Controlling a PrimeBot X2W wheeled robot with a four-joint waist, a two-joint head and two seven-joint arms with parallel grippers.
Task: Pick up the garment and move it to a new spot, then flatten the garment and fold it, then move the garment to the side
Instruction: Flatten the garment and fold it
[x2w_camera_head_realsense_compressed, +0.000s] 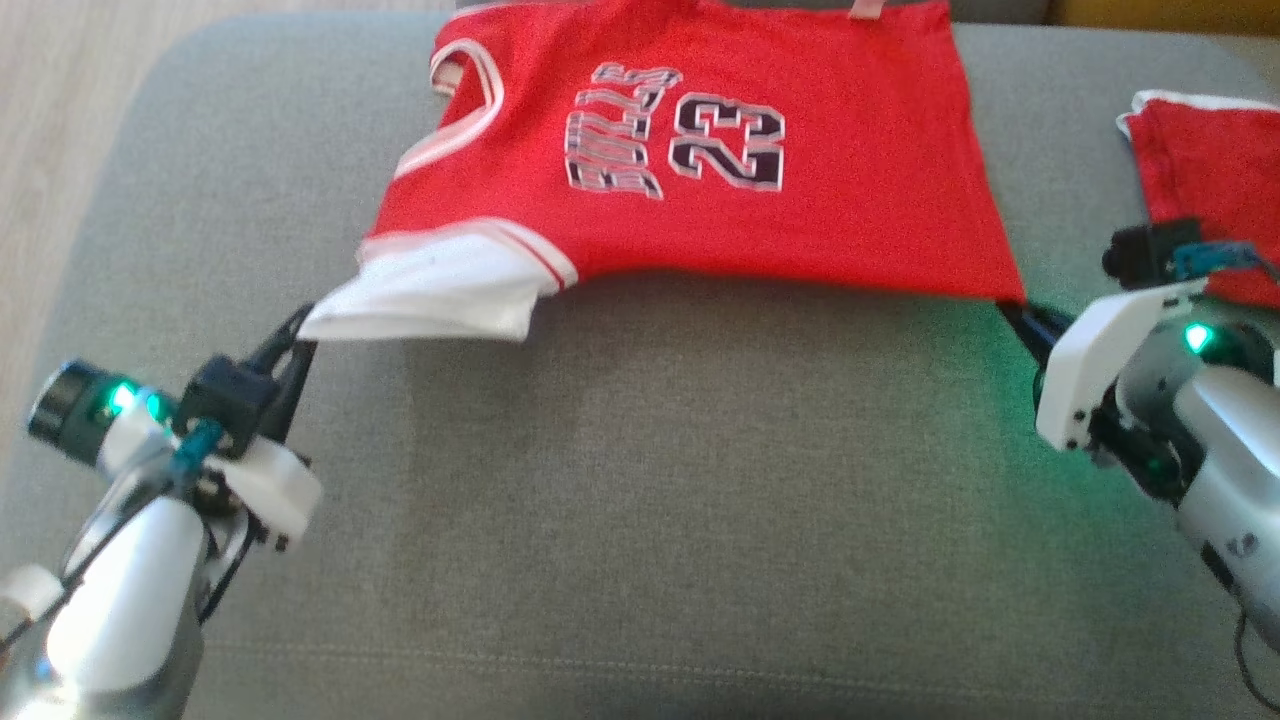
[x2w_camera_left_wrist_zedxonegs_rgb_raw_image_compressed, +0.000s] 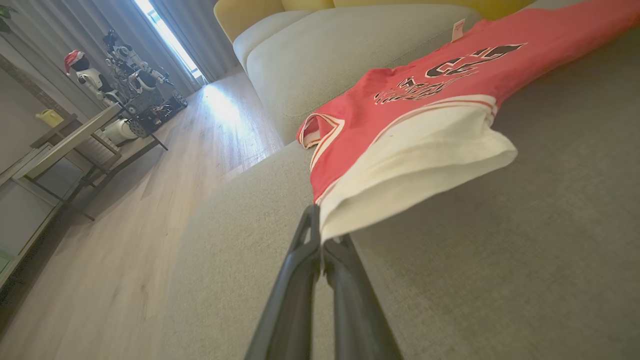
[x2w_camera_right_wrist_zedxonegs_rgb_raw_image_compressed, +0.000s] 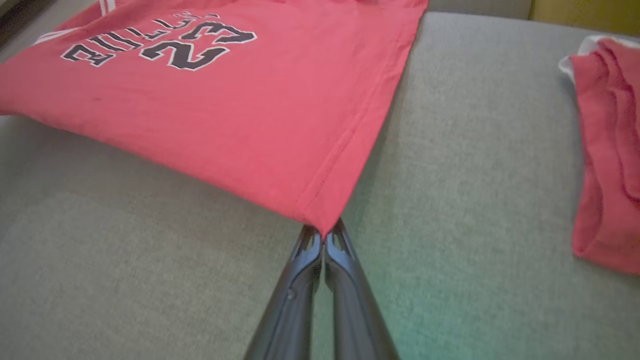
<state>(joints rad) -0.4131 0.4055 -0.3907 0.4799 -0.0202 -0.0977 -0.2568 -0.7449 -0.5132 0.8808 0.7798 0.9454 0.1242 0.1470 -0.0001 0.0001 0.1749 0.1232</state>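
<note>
Red jersey printed 23 (x2w_camera_head_realsense_compressed: 850, 200) lies across the grey fabric sofa cushion (x2w_camera_head_realsense_compressed: 650, 500), near edge lifted; left gripper (x2w_camera_head_realsense_compressed: 300, 335) pinched tight on its white sleeve (x2w_camera_head_realsense_compressed: 430, 290), right gripper (x2w_camera_head_realsense_compressed: 1015, 310) likewise on its hem corner (x2w_camera_head_realsense_compressed: 985, 280); bare cushion nearer

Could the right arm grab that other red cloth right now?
Probably not yet: the right gripper is shut on a corner of the jersey. The cloth lies close by, with bare cushion between.

Left end effector (x2w_camera_head_realsense_compressed: 298, 338): lower left, fingers (x2w_camera_left_wrist_zedxonegs_rgb_raw_image_compressed: 295, 280) pressed together, pinching the garment (x2w_camera_head_realsense_compressed: 850, 200) at its white corner. Right end effector (x2w_camera_head_realsense_compressed: 1018, 318): lower right, likewise clamped on a red corner (both arms angled inward).
</note>
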